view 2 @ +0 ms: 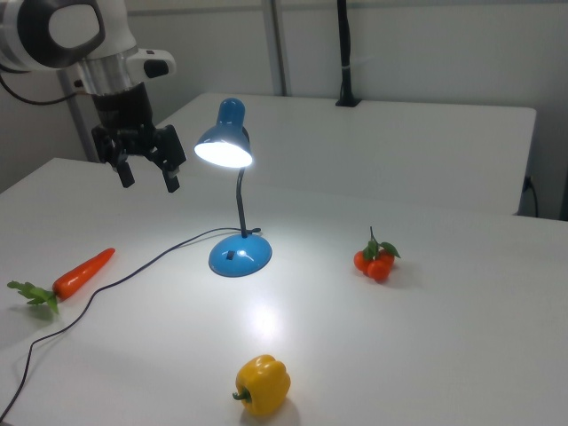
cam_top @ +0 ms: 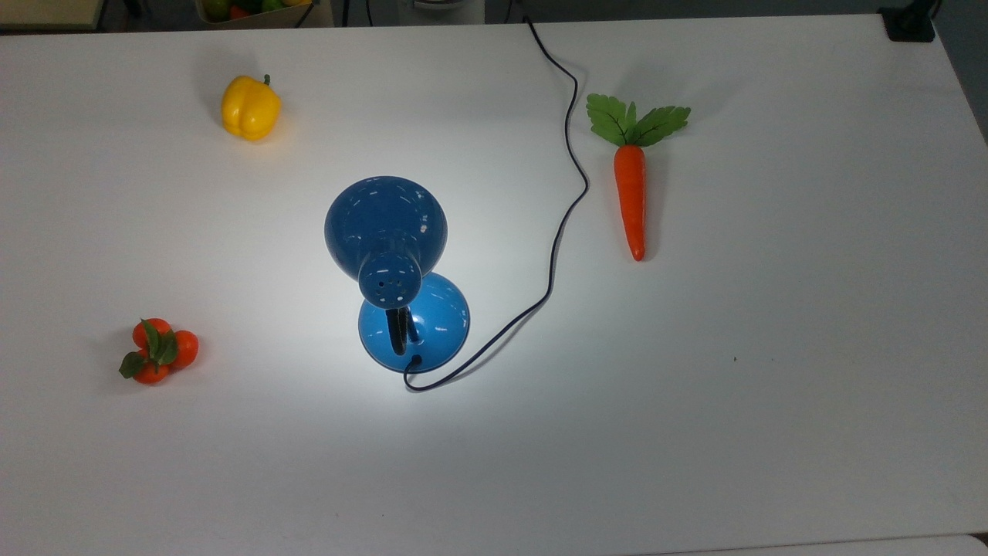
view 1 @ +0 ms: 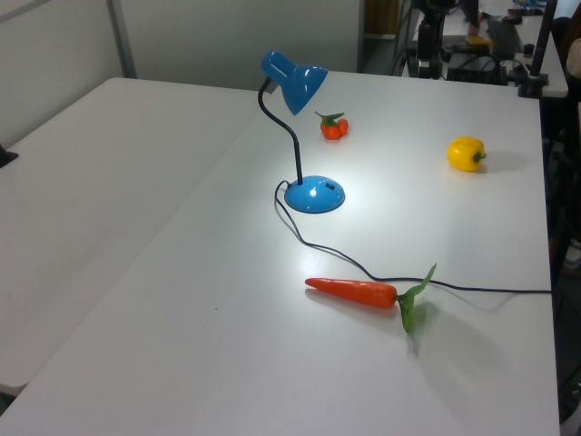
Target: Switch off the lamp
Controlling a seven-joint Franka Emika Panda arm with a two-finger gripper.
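Blue lamp (view 2: 232,191) is lit, we note, with the gripper (view 2: 149,180) hanging beside its shade, fingers apart, carrot (view 2: 82,272) on the table.

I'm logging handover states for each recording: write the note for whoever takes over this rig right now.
Hand: open, holding nothing, hanging in the air at the right view's left, apart from the lamp.
Lamp: upright mid-table and lit, throwing a bright pool on the table. Its round base carries a small dark switch; the cord trails past the carrot.
Also on the table: yellow pepper and tomato cluster, both away from the lamp.
Done: nothing.
Left: bring the hand to the base, probably press the switch, check the light goes out.
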